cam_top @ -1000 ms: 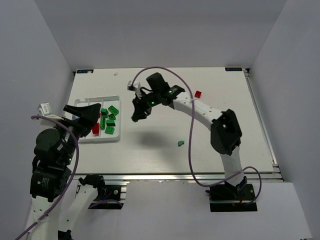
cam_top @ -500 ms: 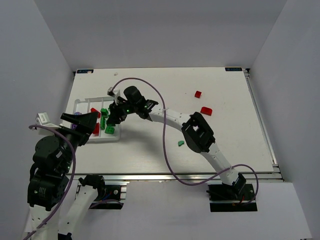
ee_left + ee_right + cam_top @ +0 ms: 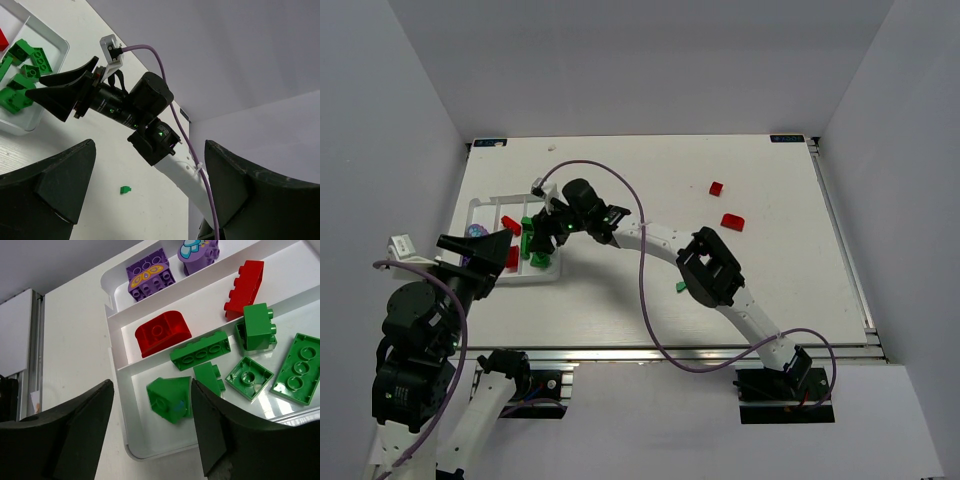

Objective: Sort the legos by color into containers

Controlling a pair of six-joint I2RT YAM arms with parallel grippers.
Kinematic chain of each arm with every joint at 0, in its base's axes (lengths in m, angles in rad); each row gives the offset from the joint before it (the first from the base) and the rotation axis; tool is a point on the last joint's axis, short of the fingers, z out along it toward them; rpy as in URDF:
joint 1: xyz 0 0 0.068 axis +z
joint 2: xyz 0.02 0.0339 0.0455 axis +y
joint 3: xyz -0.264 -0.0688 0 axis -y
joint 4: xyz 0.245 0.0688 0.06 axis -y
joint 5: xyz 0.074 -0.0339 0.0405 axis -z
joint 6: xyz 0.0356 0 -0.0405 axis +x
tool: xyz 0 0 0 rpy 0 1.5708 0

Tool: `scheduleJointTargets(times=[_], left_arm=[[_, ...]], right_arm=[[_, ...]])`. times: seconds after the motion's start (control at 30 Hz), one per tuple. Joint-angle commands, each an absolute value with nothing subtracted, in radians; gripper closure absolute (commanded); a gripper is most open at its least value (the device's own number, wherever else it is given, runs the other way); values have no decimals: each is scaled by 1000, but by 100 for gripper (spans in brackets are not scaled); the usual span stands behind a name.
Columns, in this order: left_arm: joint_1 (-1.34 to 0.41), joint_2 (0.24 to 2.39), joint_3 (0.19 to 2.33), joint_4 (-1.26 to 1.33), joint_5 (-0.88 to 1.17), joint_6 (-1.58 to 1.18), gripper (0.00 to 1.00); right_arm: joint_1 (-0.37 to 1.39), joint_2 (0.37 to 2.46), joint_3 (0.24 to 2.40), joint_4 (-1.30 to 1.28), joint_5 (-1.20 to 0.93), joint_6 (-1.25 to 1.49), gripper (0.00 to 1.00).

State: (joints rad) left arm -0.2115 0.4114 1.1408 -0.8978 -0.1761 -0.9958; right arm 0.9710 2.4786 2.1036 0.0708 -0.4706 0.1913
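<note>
**Green wedge lies in the tray, right fingers apart**

White table [image 3: 650, 165], plain grey walls [image 3: 650, 60] on three sides.

Now the action. The right gripper [image 3: 152, 385] hangs over a corner of the tray [image 3: 123, 405] with its fingers [image 3: 80, 430] apart. Between them, tilted over another green brick, lies a green sloped brick [image 3: 169, 399]. There's a clear gap on one side, so no clamp on it. It shares its compartment with the other green bricks [image 3: 296, 367]. Red bricks [image 3: 162, 332] take the middle lane and purple bricks [image 3: 150, 277] the far one. One long green brick [image 3: 200, 351] lies right along a divider, and I can't tell which side it's on.

Handling call: these look light, hard and smooth, and stiff enough for a firm pinch. A slope or a studded top would likely squirt out, so flat opposite sides are the place to grip.

Further out, the left gripper [image 3: 150, 150] sits beside the tray, fingers spread wide with nothing in them. On the open table, well apart from the tray, are a small red brick [image 3: 716, 188], a larger red brick [image 3: 732, 222] and a loose green piece [image 3: 681, 287]. Those three look like what's left to sort.
</note>
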Motion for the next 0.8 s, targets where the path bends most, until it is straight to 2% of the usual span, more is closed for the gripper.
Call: scheduleJointTargets(times=[0.0, 0.17, 0.23, 0.33, 0.37, 0.4, 0.47, 0.5, 0.57, 0.6, 0.67, 0.7, 0.73, 0.77], left_arm=[[-209, 426, 1140, -905, -172, -997, 2], [-209, 442, 1123, -893, -149, -999, 2], [-209, 451, 1117, -888, -121, -997, 2], [-209, 474, 1089, -850, -78, -991, 6], [-209, 479, 1077, -836, -43, -989, 10], [-209, 494, 1042, -797, -22, -989, 24], [-209, 517, 1005, -758, 61, -991, 40], [-209, 547, 988, -743, 83, -992, 59], [-209, 583, 948, -710, 133, -982, 73], [-209, 618, 939, -695, 144, -976, 77], [-209, 653, 919, -677, 182, -948, 76], [-210, 675, 916, -669, 195, -942, 69], [-210, 721, 913, -669, 205, -930, 63], [-215, 744, 916, -670, 215, -922, 58]], right_arm=[[976, 2471, 2117, 101, -459, 144, 31], [963, 2433, 2115, 75, -474, 107, 21], [948, 2404, 2112, 49, -503, 75, 11], [904, 2304, 2070, 31, -532, 3, 11], [885, 2243, 2016, 28, -540, -35, 11], [841, 2214, 1993, 14, -592, -44, 11], [781, 2131, 1933, -8, -693, -55, 11], [753, 2105, 1907, -33, -715, -28, 22], [666, 2002, 1841, -60, -759, -21, 38], [640, 1967, 1771, -73, -779, -40, 59], [560, 1854, 1706, -145, -790, -75, 87], [514, 1820, 1651, -176, -778, -112, 98], [493, 1751, 1625, -207, -773, -129, 95], [470, 1714, 1594, -263, -775, -149, 88]])
